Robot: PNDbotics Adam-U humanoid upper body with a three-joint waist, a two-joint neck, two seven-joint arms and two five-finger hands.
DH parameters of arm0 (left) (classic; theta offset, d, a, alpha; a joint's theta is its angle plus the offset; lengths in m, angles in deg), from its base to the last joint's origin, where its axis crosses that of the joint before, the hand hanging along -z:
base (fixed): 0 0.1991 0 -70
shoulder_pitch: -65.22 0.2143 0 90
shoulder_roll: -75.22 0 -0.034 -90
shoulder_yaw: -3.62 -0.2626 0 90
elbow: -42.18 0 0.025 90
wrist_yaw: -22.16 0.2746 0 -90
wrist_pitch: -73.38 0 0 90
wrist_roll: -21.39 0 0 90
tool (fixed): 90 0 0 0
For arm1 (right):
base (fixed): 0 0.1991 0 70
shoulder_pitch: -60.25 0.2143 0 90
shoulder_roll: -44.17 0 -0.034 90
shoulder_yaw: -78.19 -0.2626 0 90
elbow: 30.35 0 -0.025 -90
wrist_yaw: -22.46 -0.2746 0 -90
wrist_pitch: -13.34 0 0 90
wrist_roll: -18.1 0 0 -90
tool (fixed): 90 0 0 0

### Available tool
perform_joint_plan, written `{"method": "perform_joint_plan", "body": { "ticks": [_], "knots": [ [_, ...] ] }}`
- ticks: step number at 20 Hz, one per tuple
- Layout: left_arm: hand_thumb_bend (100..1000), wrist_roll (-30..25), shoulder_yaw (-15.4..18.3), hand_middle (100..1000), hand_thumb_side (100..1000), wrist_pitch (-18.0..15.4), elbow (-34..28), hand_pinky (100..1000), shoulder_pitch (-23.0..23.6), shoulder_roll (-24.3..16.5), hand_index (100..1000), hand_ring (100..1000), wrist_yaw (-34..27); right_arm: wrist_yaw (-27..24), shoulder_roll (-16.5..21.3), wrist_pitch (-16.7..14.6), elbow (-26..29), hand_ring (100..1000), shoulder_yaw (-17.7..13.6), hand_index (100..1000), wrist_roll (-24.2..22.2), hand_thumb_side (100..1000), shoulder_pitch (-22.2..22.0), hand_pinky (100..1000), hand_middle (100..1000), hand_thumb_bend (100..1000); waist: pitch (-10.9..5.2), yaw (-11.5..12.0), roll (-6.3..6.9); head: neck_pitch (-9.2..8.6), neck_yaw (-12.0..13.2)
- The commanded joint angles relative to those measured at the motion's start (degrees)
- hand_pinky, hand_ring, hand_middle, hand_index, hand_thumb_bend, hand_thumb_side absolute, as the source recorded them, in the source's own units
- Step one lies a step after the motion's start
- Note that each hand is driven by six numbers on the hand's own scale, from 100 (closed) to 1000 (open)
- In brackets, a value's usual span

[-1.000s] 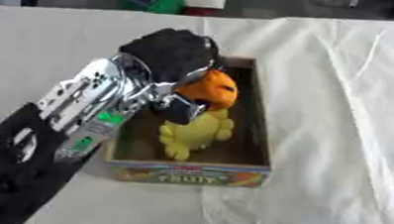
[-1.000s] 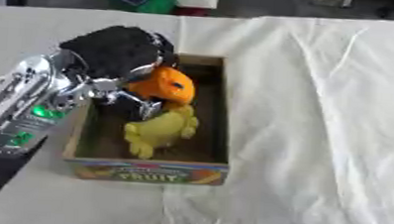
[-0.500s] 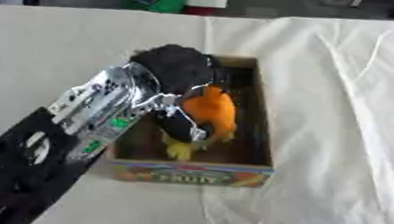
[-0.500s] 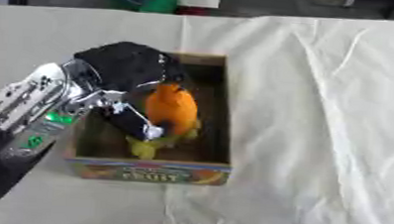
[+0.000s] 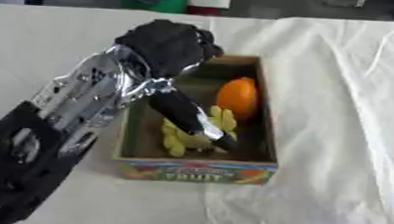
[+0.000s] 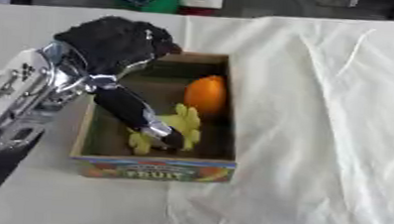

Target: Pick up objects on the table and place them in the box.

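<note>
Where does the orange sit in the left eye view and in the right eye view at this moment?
Left eye view: the orange lies in the box's far right part, right of picture centre, against the right wall.
Right eye view: the same orange shows near picture centre, again by the right wall.
Shared landmark: the box with its front panel printed FRUIT, and the yellow toy just in front of the orange.

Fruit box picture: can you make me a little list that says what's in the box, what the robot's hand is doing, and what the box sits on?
container: cardboard fruit box, open top
inside: orange at the far right; yellow bone-shaped toy nearer the front
left hand: over the box's far left corner, thumb down inside, holding nothing
right hand: not visible
surface: white tablecloth
</note>
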Motion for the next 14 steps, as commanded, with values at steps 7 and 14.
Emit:
{"method": "perform_joint_plan", "body": {
  "ticks": [7,14],
  "knots": [
    [604,22.2,10.8,752,1000,15.8,-10.9,586,0.6,-3.0,891,776,-13.6,0.2,1.5,-0.5,1.1,669,-0.7,693,0.7,605,0.7,632,555,100,-0.55,0.8,-0.48,0.19,0.4],
    [547,46.0,17.5,717,986,19.4,-11.1,546,3.8,-5.2,879,745,-33.5,0.4,1.6,-0.8,1.1,669,-1.1,693,1.2,606,0.6,631,555,100,0.01,1.0,-0.66,0.11,-0.7]
  ]
}}
